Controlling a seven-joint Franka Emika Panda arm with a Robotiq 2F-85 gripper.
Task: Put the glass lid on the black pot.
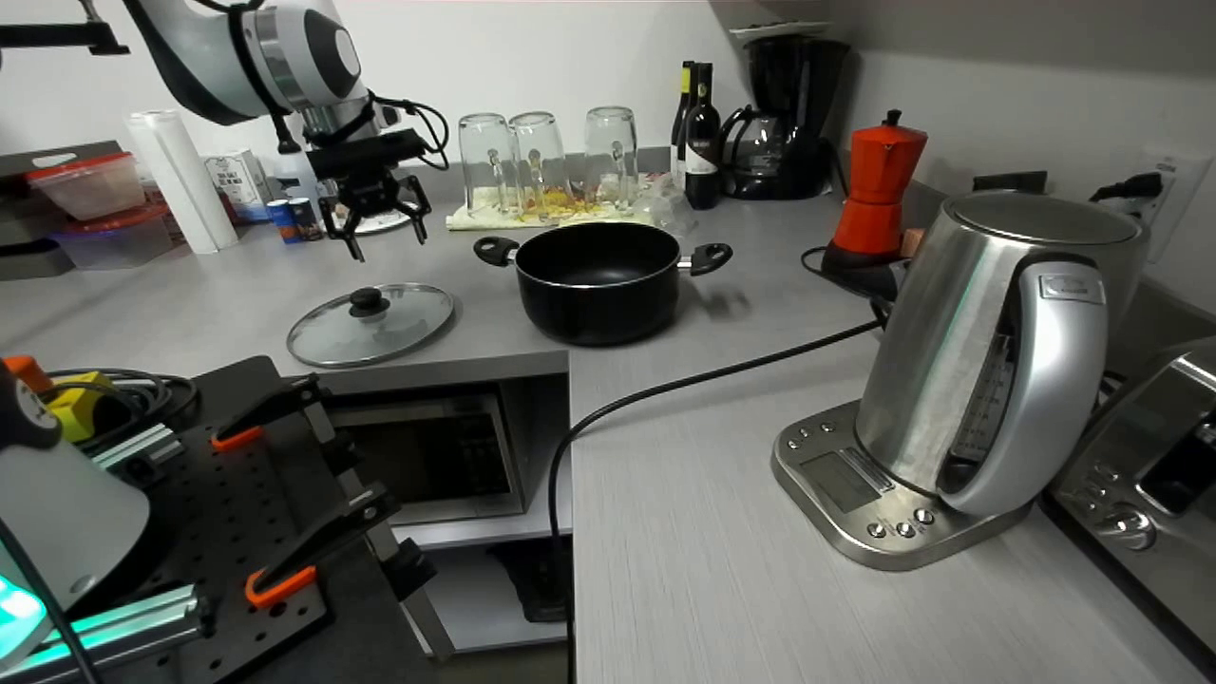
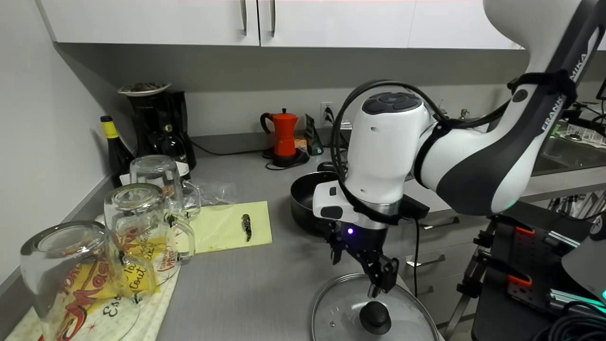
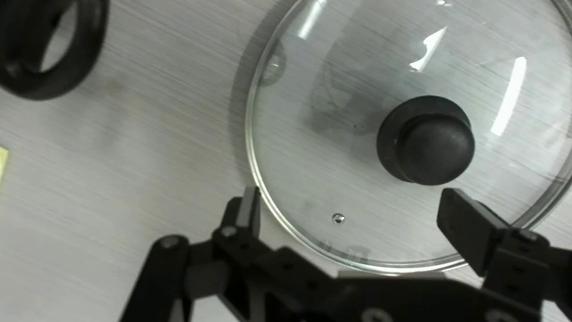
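Glass lid (image 1: 370, 328) sits near counter edge (image 1: 484, 369) — open gap to black pot (image 1: 598, 309) — jaws apart above

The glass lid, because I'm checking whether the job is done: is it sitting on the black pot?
No, in an exterior view the glass lid lies on the counter, beside the uncovered black pot.

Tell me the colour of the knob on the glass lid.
Black. The lid's knob shows best in the wrist view.
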